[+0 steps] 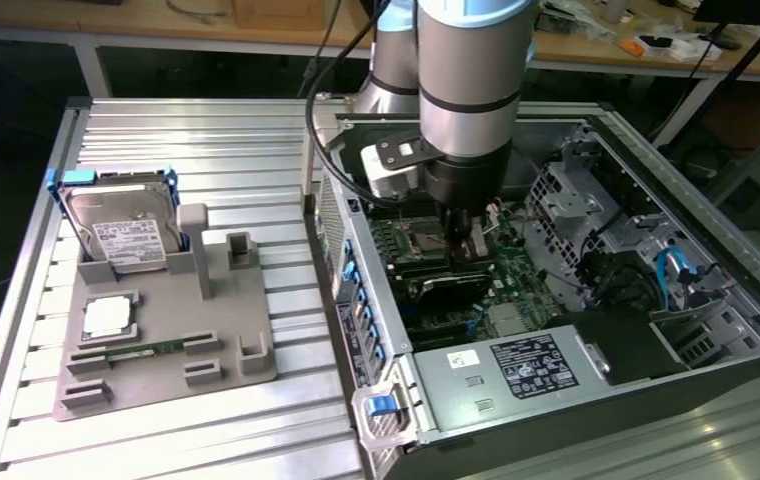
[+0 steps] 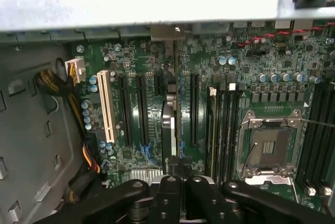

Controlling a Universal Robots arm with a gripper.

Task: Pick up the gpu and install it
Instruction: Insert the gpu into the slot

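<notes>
The gpu (image 2: pixel 170 116) stands on edge in a motherboard slot inside the open computer case (image 1: pixel 700 300). It is a dark card seen edge-on in the wrist view. In the exterior view the gpu (image 1: pixel 450 287) is a dark slab lying across the green board. My gripper (image 1: pixel 464 245) reaches straight down into the case over it. In the wrist view the black fingers (image 2: pixel 170 182) of the gripper (image 2: pixel 182 174) are pressed together right at the card's upper edge. I cannot tell whether the card is pinched between them.
Beside the card are a white slot (image 2: pixel 104 103), black slots, memory slots and the bare CPU socket (image 2: pixel 269 148). The power supply (image 1: pixel 527 365) fills the near end of the case. On the exterior view's left, a grey fixture (image 1: pixel 167 345) holds a hard drive (image 1: pixel 120 225).
</notes>
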